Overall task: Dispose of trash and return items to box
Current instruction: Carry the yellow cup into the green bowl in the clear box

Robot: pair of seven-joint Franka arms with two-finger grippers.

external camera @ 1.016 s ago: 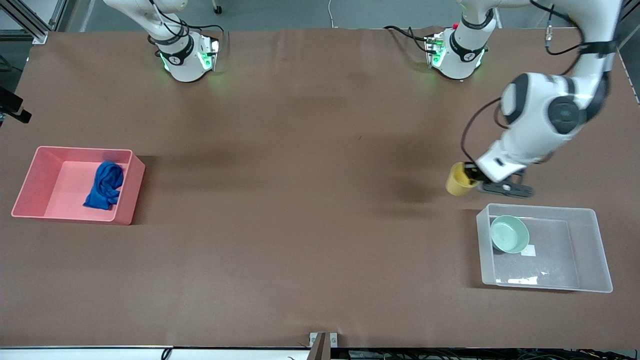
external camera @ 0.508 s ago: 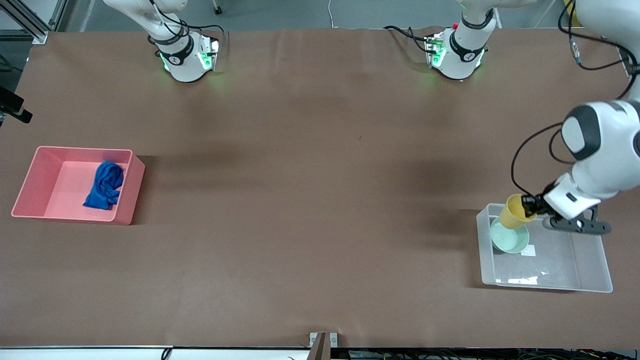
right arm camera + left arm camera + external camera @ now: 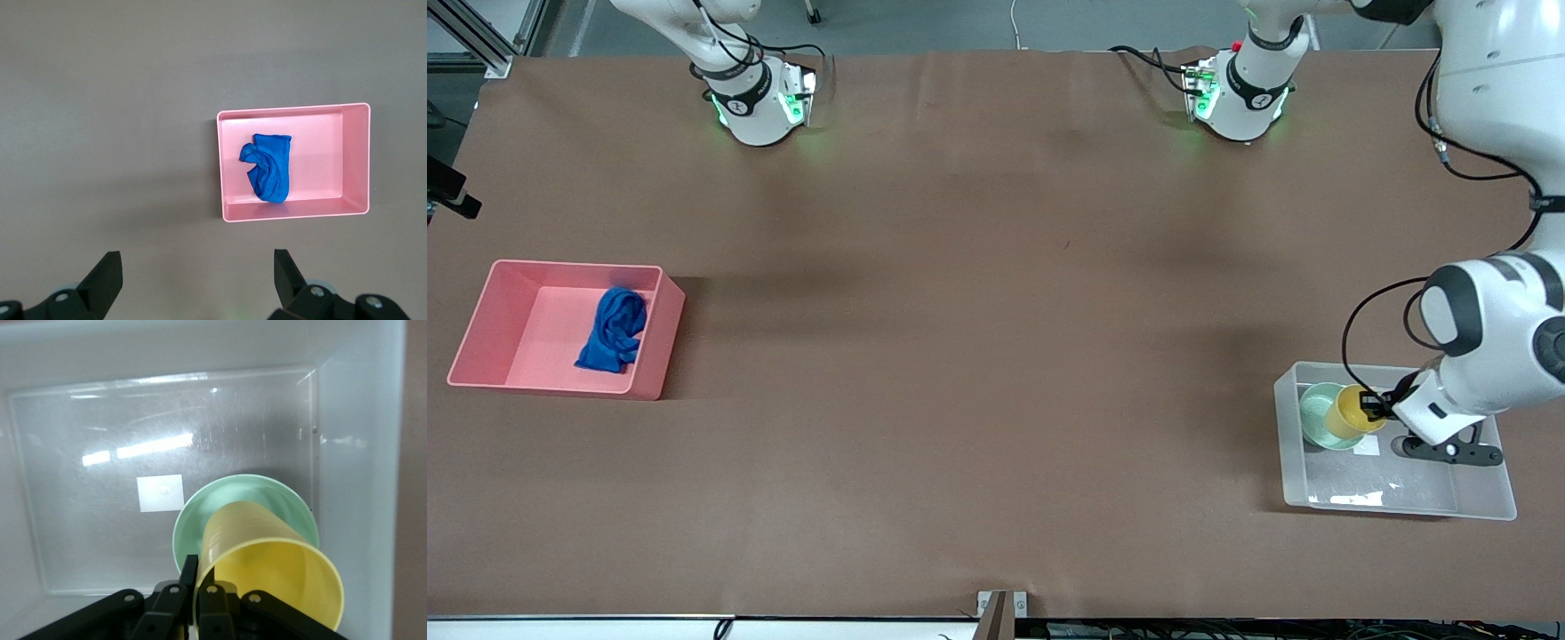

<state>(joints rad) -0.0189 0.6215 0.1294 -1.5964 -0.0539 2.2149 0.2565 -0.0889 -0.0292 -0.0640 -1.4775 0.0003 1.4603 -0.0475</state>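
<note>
Front view: left gripper (image 3: 1371, 407) clamped on small yellow plastic cup (image 3: 1348, 412), over mint-green round bowl (image 3: 1319, 414) at 9 o'clock in clear plastic bin (image 3: 1485, 500); next, release; right gripper (image 3: 193, 283) waits, spread wide, empty

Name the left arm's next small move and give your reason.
Probably lower slightly and open. The left gripper holds the yellow plastic cup by its rim, tilted, inside the clear plastic bin over the mint-green bowl. The right gripper waits, open, above the table.
</note>
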